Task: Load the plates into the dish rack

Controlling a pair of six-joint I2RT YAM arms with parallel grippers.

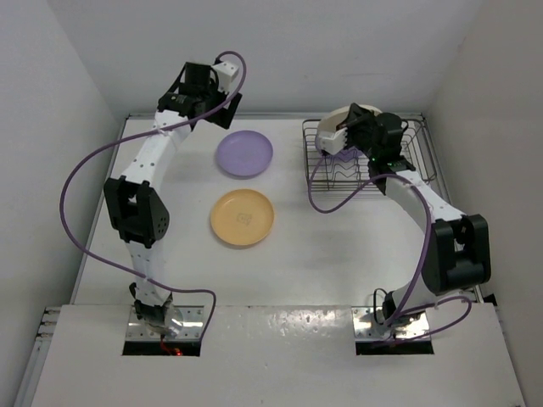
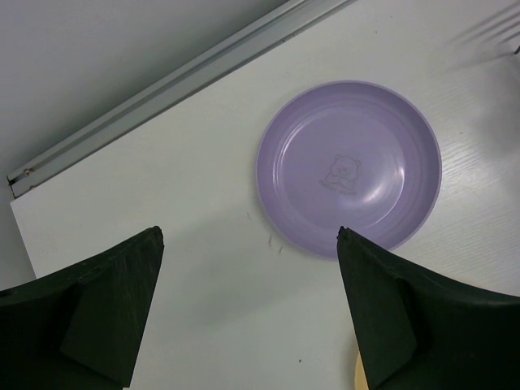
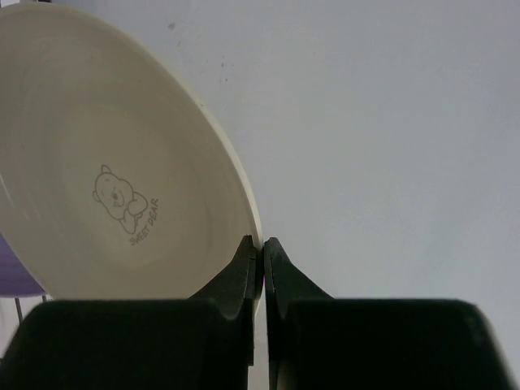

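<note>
— White surface [image 1: 339,246], white walls on three sides. Status of loading?
— Incomplete. The right gripper [image 3: 262,248] is clamped on the rim of the cream plate [image 3: 114,122], holding it on edge over the far left corner of the dish rack [image 1: 316,174]. In my judgement it is not yet seated. A lavender edge [image 3: 10,272] shows behind it, possibly a plate already racked; unconfirmed.
— Outstanding?
— Two lie flat on the surface, left of the rack: the lavender plate [image 1: 244,153] and, nearer the arms, the orange-yellow plate [image 1: 243,218]. The left gripper [image 2: 248,236] hovers beside the lavender one, jaws wide, holding nothing.
— Markings?
— Cream plate: bear drawing [image 3: 120,199], lettered "SWEET BEAR". Lavender plate: similar bear, lettering too small to read.
</note>
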